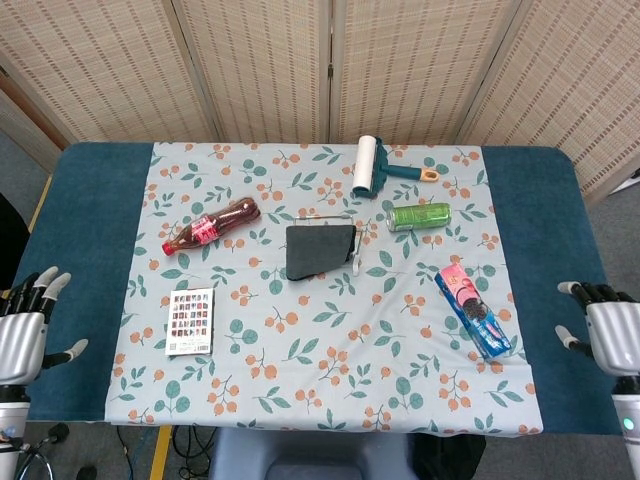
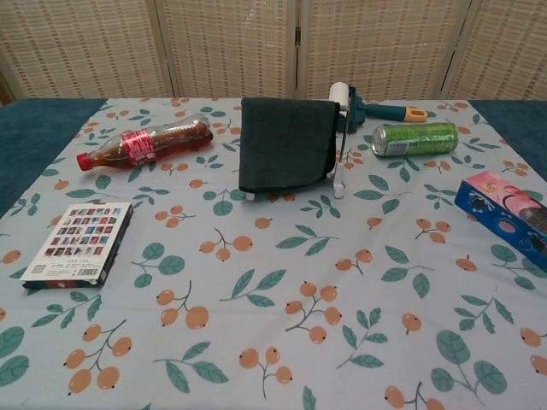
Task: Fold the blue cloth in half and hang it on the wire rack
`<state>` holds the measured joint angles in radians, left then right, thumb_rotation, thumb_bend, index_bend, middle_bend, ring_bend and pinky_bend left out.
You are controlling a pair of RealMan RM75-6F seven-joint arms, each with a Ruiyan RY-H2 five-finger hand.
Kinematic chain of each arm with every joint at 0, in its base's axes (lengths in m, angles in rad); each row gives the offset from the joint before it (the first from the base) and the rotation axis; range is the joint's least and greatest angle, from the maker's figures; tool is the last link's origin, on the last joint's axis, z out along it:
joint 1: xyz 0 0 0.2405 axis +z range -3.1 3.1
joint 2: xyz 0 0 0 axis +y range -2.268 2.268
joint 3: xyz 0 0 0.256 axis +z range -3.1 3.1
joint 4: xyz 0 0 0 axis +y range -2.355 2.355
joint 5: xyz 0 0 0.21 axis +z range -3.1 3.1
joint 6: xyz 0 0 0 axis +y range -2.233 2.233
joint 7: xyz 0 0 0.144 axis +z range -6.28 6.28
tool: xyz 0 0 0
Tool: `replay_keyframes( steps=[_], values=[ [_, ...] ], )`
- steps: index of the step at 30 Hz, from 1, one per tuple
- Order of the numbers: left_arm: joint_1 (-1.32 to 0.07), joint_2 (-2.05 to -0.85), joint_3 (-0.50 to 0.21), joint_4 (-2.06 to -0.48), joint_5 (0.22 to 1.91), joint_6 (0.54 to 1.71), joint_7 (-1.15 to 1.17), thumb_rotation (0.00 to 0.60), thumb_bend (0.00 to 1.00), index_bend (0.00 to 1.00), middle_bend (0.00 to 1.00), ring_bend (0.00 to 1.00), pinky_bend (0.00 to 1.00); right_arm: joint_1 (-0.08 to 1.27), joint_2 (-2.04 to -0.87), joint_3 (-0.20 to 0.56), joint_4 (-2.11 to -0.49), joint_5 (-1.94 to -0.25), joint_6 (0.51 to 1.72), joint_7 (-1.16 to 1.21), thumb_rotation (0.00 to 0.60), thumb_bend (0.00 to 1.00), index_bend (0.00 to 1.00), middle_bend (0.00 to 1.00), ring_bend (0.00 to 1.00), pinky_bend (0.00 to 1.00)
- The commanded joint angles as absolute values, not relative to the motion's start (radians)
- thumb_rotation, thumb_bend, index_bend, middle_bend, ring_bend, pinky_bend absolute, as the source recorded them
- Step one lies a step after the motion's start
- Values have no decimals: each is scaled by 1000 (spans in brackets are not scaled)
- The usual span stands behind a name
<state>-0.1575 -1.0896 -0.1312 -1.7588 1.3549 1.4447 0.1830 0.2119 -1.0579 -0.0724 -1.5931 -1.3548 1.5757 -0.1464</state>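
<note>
The dark blue cloth (image 2: 285, 143) hangs folded over the white wire rack (image 2: 339, 175) at the middle of the table; in the head view the cloth (image 1: 318, 249) drapes over the rack (image 1: 355, 255) too. My left hand (image 1: 22, 345) is off the table's left front corner, fingers apart and holding nothing. My right hand (image 1: 612, 335) sits off the right front edge, fingers spread and holding nothing. Neither hand shows in the chest view.
A cola bottle (image 2: 145, 143) lies left of the rack. A card box (image 2: 79, 243) lies at front left. A lint roller (image 2: 367, 106) and a green can (image 2: 415, 138) lie behind and right of the rack. A blue biscuit box (image 2: 506, 216) lies at the right.
</note>
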Motion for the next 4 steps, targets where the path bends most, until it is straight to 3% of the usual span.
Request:
replay_keyframes(
  steps=[1,4],
  values=[
    [-152,-1090,-124,-1768,1360,1451,190,600,98,113,0,0,107,134,-1076,-106,-1556,-1389,1627,-72,600,175,335,389,322,501],
    [-148,-1090,-114,-1777,1369,1456,205,600,98,113,0,0,107,98,-1085,-110,-1540,-1404,1642,-44,600,164,335,388,316,501]
  ],
)
